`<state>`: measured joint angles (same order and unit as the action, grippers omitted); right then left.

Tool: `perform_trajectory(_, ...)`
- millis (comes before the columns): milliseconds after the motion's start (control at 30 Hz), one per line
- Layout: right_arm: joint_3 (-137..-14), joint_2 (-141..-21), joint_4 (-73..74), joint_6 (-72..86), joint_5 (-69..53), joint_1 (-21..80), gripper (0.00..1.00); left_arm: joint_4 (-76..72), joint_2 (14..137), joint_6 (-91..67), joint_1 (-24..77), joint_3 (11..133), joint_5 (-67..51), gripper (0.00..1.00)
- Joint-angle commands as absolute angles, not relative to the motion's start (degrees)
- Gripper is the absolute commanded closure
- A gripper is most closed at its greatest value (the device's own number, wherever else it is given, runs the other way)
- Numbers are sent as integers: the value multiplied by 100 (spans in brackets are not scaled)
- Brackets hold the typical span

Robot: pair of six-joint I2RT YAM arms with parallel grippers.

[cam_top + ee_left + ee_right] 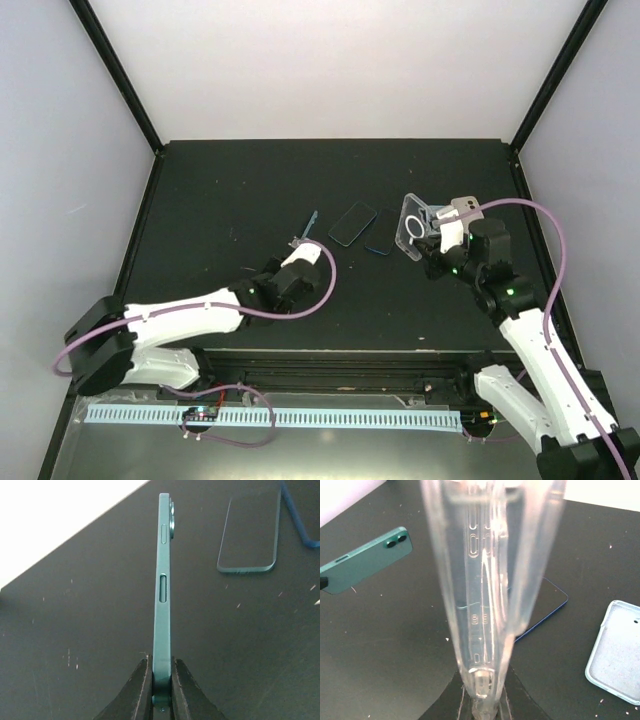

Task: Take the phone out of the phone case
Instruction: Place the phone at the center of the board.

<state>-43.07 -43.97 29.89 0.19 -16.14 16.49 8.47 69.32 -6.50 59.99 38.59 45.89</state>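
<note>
Now I see left end effector (161, 682) clamped on the green phone (162, 595), right end effector (482, 697) clamped on the clear case (485, 580).

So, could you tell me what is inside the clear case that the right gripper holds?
Nothing: the clear case is empty. The green phone is out, in the left gripper. The case partly hides a dark phone behind it.

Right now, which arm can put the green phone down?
Left. The left gripper is shut on the green phone, over the table. The right gripper is busy, shut on the empty clear case.
</note>
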Motion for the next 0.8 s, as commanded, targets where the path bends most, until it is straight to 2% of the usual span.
perform_trajectory(0, -4375, -4672, 2769, -390, -2067, 1438, 99, 926, 7575, -563, 5647, 4297, 4435, 99)
perform_trajectory(333, -4465, -4864, 2799, -498, -1837, 1437, 99, 198, 9237, 646, 4993, 4938, 4367, 99)
perform_trajectory(767, -4372, -4569, 2762, -475, -1556, 1433, 99, 461, 11068, 1794, 4640, 6606, 4783, 97)
